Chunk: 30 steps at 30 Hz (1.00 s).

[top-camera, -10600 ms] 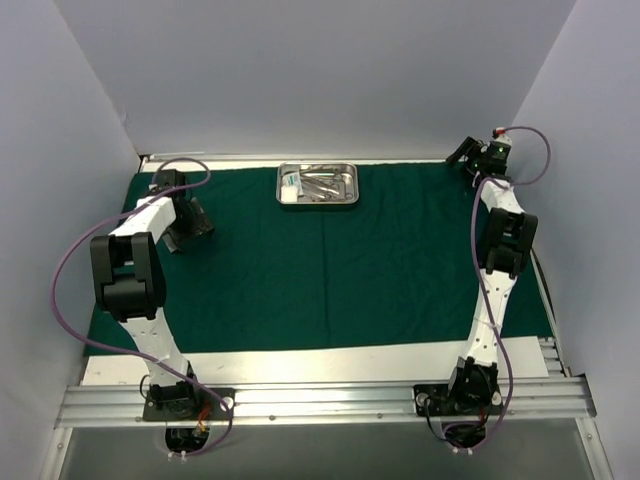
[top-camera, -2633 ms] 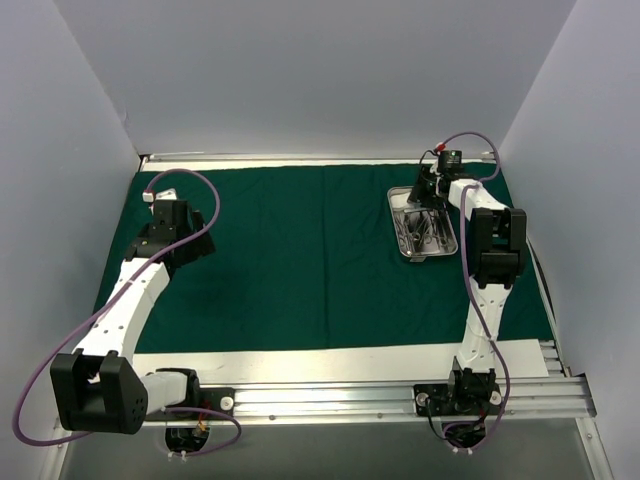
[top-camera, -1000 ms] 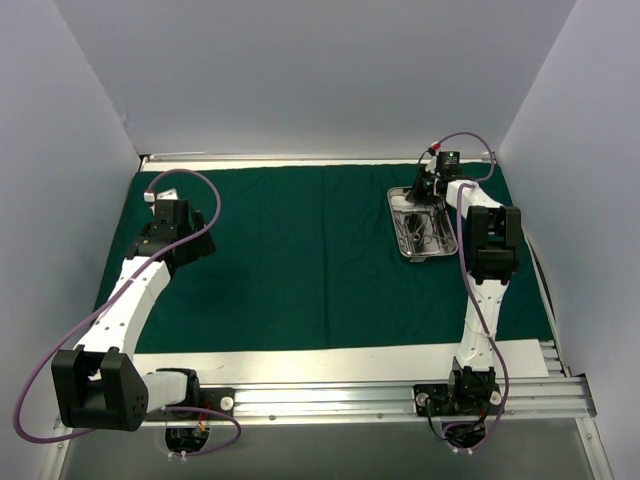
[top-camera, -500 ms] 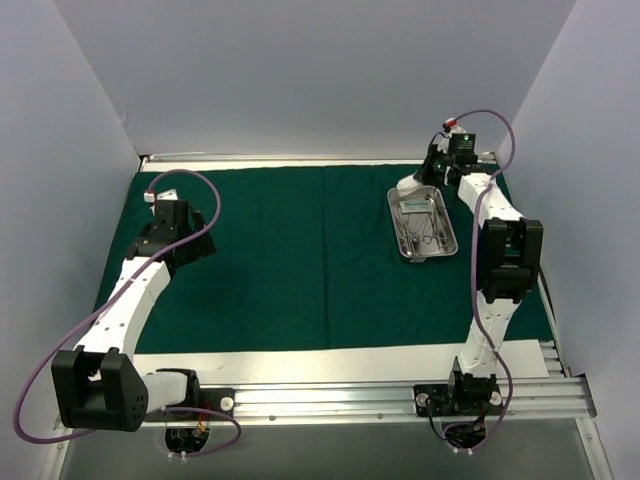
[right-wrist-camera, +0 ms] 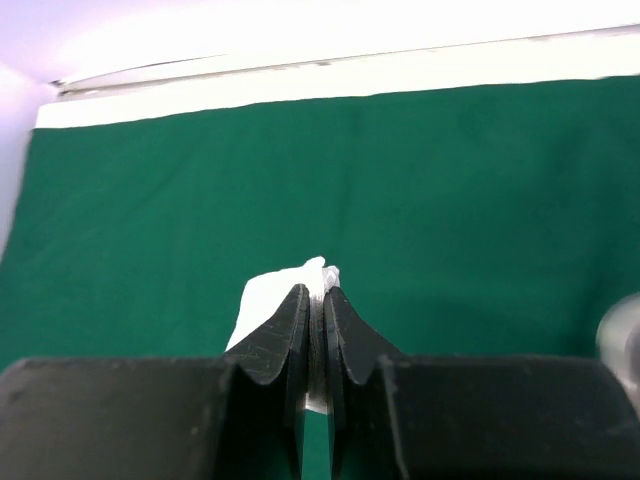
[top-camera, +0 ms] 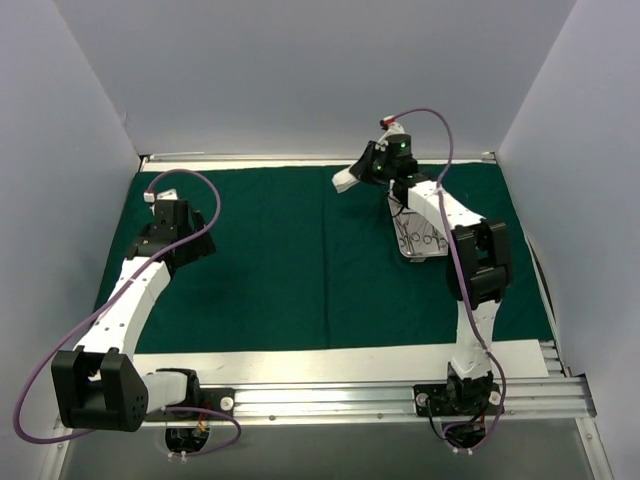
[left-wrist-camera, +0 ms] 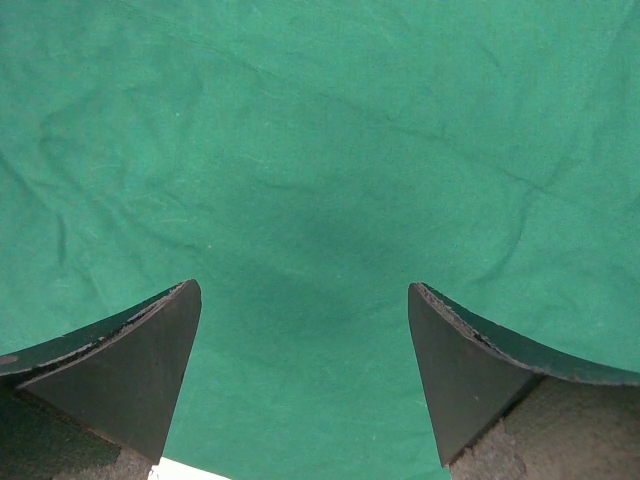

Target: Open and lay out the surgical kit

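– Fingers first: how do the right ones stand?

– The right fingers (right-wrist-camera: 280, 340) are pressed together on a flat white item (right-wrist-camera: 272, 298). It pokes out past their tips, and more of it shows on the left side in the wrist view. I cannot tell whether it is gauze or a packet.

– Where does that put it?

– It is held up clear of the dark green cloth drape (top-camera: 300, 260), over the far part of the table (top-camera: 300, 362). From above, it hangs just to the left of the rectangular shiny steel tray (top-camera: 406, 248) and does not touch it.

– And the tray?

– It rests on the drape on the right side, towards the far edge, with its long side running away from the arms. The right arm crosses over its far end. Thin silver instruments (top-camera: 420, 236) lie inside, too small to tell apart.

– What about the drape?

– It is spread flat across nearly the whole table, with a white strip bare along the near edge.

– And the left side?

– The left fingers (left-wrist-camera: 130, 370) are spread wide with only lightly creased green cloth between them. They hover over the left part of the drape, well apart from the tray.
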### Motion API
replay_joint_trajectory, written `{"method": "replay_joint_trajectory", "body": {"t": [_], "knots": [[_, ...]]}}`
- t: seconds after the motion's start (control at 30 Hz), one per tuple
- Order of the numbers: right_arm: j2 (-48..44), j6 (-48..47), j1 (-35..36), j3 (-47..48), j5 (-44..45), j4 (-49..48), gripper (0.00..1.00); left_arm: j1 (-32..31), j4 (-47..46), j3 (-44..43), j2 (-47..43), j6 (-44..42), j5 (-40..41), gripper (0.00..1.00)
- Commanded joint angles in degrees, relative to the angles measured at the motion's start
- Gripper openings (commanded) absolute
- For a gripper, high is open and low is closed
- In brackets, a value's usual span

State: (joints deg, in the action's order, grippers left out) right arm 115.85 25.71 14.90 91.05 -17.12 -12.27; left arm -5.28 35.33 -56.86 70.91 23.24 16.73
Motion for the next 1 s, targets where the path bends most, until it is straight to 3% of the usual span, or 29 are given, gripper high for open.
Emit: {"method": "replay_joint_trajectory", "body": {"t": [0.0, 0.47, 0.97], "knots": [[3.4, 3.5, 1.2, -0.6, 1.6, -8.5, 0.0, -0.2, -2.6, -0.6, -1.6, -0.5, 1.0, 0.94], [12.7, 1.8, 2.8, -2.9, 4.6, -12.9, 0.0, -0.2, -2.6, -0.6, -1.7, -0.5, 0.7, 0.94], [12.6, 0.2, 2.6, -8.0, 11.7, -12.2, 0.02, -0.1, -2.7, -0.5, -1.6, -0.6, 0.7, 0.94]]}}
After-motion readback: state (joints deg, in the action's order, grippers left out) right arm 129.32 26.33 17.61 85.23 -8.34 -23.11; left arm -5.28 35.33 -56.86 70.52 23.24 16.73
